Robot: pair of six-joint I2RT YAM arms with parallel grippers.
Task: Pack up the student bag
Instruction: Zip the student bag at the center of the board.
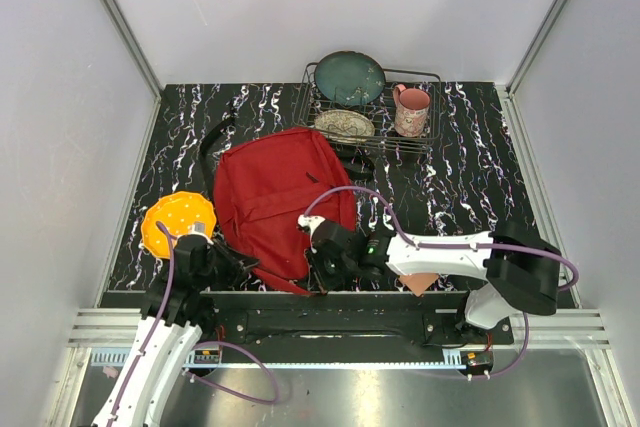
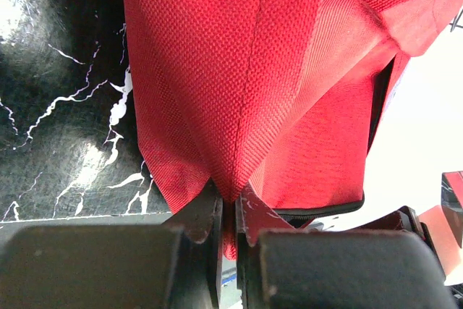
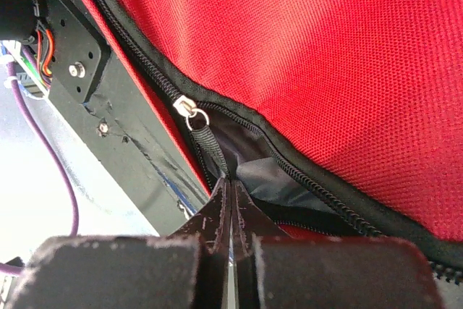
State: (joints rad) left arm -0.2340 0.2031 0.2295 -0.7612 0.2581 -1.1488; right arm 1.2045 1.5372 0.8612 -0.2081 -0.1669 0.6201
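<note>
The student bag (image 1: 270,192), a big red backpack with black zipper trim, lies flat on the dark marbled table, its zip-opening edge toward the arms. My left gripper (image 1: 238,267) is at the bag's near left corner. In the left wrist view it (image 2: 230,211) is shut on a pinched fold of the red fabric (image 2: 246,92). My right gripper (image 1: 318,269) is at the bag's near right edge. There it (image 3: 230,182) is shut on the black strap of the zipper pull (image 3: 210,142), just below the silver slider (image 3: 185,108). The zip gapes a little, showing dark lining (image 3: 264,175).
An orange round dish (image 1: 177,221) sits left of the bag, beside the left arm. At the back, a wire rack (image 1: 425,143) holds a teal plate (image 1: 349,77), a patterned plate (image 1: 344,124) and a pink mug (image 1: 411,110). A tan piece (image 1: 420,282) lies under the right arm.
</note>
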